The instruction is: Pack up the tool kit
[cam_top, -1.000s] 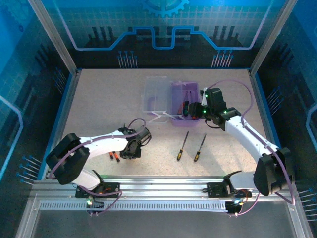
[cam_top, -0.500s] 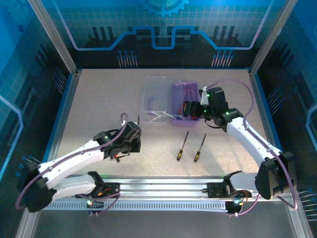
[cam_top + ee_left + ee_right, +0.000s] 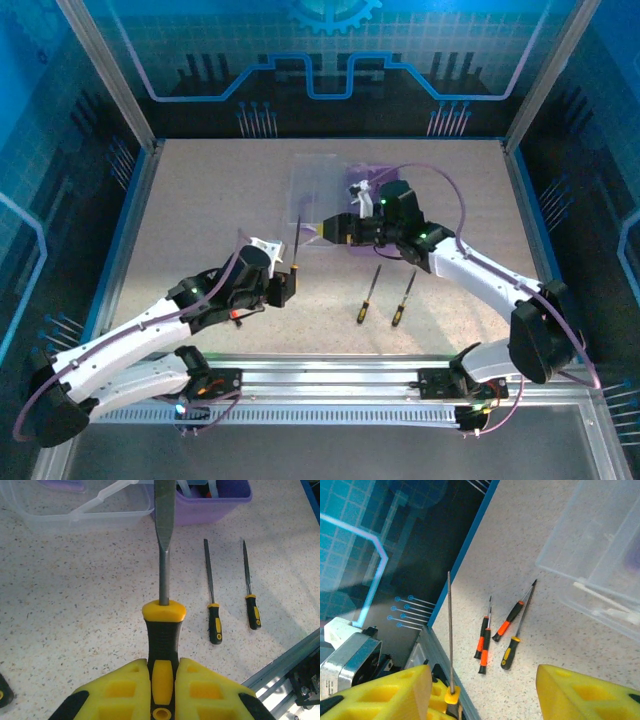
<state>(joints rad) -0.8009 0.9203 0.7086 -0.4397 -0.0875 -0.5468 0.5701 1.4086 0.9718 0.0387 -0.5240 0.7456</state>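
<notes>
The purple case (image 3: 220, 502) lies open, its clear lid (image 3: 75, 510) folded out leftward. In the top view the right arm covers part of the case. The left gripper (image 3: 160, 695) pinches a yellow-black screwdriver (image 3: 161, 635) just in front of the lid, tip cropped. The right gripper (image 3: 484, 692), jaws spread, holds nothing beside the case.
</notes>
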